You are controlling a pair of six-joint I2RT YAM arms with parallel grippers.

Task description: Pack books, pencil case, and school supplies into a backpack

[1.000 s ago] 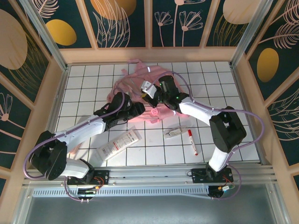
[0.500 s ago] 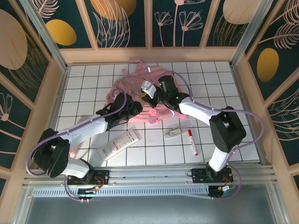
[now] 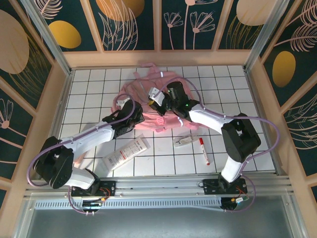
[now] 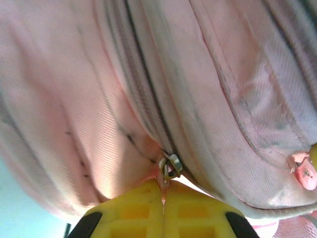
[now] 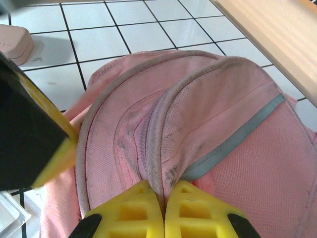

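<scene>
Top external view: one large soft pink fabric backpack (image 3: 132, 94) lay beneath both pincers. The left gripper (image 3: 132, 116) and right gripper (image 3: 157, 99) held it close together, probably to tension the zip. One short white marker with a red cap (image 3: 203, 150) lay near the right arm.

Left wrist view: the pads (image 4: 133, 218) were pressed together, pinching one small pink zip pull (image 4: 165, 179).

Right wrist view: the pads (image 5: 133, 213) were pressed together on one raised fabric seam (image 5: 157, 163) of the backpack, probably as an anchor.

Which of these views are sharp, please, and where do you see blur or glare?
Top external: sharp, evenly lit, the backpack clear. Left wrist: very close, the fabric soft, a washed-out bright patch beside the zip pull. Right wrist: weave crisp, light even, no glare.
</scene>
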